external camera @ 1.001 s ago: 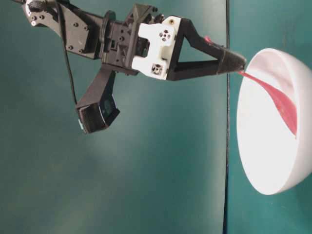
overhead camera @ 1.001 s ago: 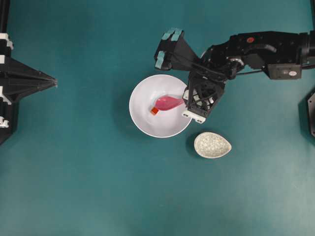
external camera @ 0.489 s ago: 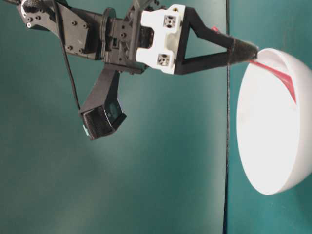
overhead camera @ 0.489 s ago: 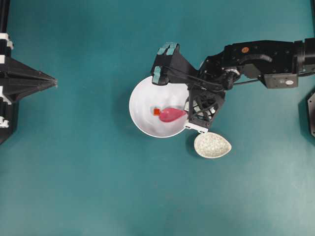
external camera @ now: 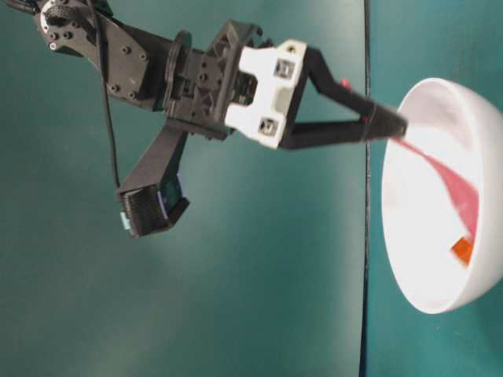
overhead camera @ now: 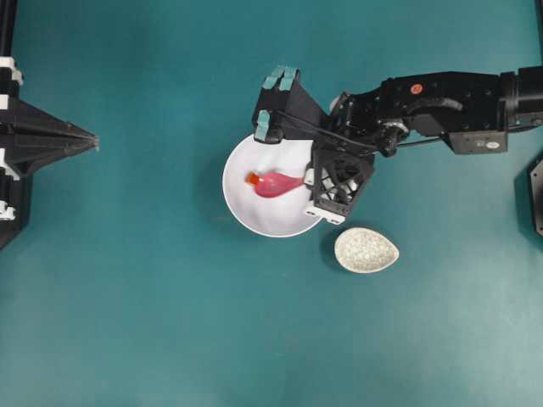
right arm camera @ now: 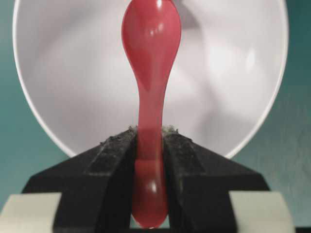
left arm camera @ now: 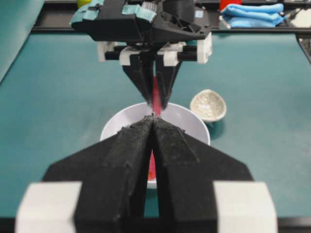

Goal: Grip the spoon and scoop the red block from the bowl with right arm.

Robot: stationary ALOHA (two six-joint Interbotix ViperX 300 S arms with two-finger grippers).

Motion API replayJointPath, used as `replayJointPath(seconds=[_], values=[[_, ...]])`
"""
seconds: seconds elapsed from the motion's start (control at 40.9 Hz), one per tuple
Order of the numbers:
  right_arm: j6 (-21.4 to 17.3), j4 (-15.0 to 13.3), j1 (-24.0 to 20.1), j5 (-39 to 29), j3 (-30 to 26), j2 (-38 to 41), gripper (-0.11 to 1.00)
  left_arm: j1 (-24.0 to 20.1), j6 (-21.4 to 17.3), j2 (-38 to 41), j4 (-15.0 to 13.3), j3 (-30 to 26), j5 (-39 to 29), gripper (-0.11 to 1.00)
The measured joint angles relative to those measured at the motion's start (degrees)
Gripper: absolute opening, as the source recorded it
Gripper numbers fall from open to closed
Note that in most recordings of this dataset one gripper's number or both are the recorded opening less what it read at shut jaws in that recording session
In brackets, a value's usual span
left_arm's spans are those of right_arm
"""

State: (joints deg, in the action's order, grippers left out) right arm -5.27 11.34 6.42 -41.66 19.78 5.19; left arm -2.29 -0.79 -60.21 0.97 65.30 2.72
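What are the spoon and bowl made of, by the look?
Spoon: likely plastic, glossy magenta-pink, with sharp highlights on the scoop. Bowl: plain white, smooth with soft sheen; plastic or glazed ceramic, can't tell which.

spoon (overhead camera: 276, 184) in bowl (overhead camera: 246, 212) | red block (overhead camera: 252, 179) at scoop's tip | dish (overhead camera: 366, 250) beside bowl

Black right arm (overhead camera: 441, 97): white brackets, teal patches, thin black cable, perhaps a red button.

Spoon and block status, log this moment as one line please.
right gripper: shut on spoon | red block: at scoop tip, inside bowl | left gripper: shut, idle
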Motion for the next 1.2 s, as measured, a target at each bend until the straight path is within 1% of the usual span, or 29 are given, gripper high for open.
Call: replayJointPath(seconds=[0.244, 0.391, 0.562, 0.733, 0.83, 0.928, 1.05, 1.197], values=[[-0.2, -0.3, -0.2, 4.3, 0.1, 0.0, 0.22, 0.0, 0.0, 0.0, 0.0, 0.0, 0.0, 0.00], [-0.6, -0.2, -0.2, 8.5, 2.4, -0.6, 0.22, 0.0, 0.0, -0.2, 0.0, 0.0, 0.1, 0.00], [-2.4, 0.3, -1.3, 15.8, 8.1, -4.1, 0.22, 0.0, 0.5, -0.2, 0.0, 0.0, 0.0, 0.00], [-4.1, 0.4, -3.3, 24.2, 16.2, -9.1, 0.22, 0.0, 0.9, -0.2, -0.1, 0.0, 0.0, 0.00], [-4.0, 0.4, -4.1, 29.1, 20.3, -11.9, 0.22, 0.0, 1.0, -0.2, -0.1, 0.0, 0.0, 0.00], [-4.2, 0.4, -4.5, 33.0, 22.9, -14.9, 0.22, 0.0, 1.0, -0.2, 0.0, 0.0, 0.1, 0.00], [-3.9, 0.4, -4.5, 34.8, 23.1, -18.8, 0.22, 0.0, 1.1, -0.2, 0.0, 0.0, 0.0, 0.00], [-3.3, 0.0, -4.5, 34.2, 21.8, -23.3, 0.22, 0.0, 1.0, -0.2, 0.0, 0.0, -0.4, 0.00]])
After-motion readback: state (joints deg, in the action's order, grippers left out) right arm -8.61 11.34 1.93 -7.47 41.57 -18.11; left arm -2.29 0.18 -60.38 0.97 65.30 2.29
